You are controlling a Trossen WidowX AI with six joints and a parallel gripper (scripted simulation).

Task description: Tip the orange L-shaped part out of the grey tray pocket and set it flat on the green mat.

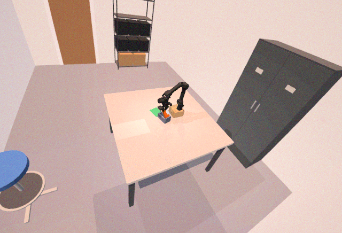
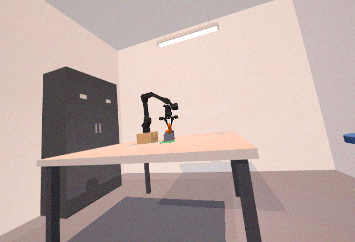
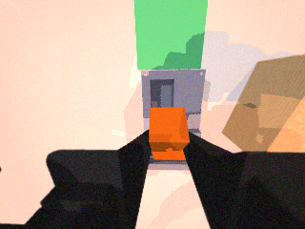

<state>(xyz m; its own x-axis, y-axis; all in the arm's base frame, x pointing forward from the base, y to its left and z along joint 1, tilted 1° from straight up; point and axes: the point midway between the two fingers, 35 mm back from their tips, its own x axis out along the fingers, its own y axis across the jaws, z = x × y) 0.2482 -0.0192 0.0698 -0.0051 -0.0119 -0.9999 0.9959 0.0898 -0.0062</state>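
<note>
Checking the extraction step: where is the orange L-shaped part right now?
In the wrist view the orange part is pinched in the gripper, raised above the grey tray, with the green mat beyond.

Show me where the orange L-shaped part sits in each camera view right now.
Top: orange L-shaped part near table centre, under the black arm, over the grey tray.
Exterior: it stands above the tray, beneath the gripper.
Wrist: it is at centre, pinched between the dark jaws.
Shared landmark: the green mat beside the tray.
</note>
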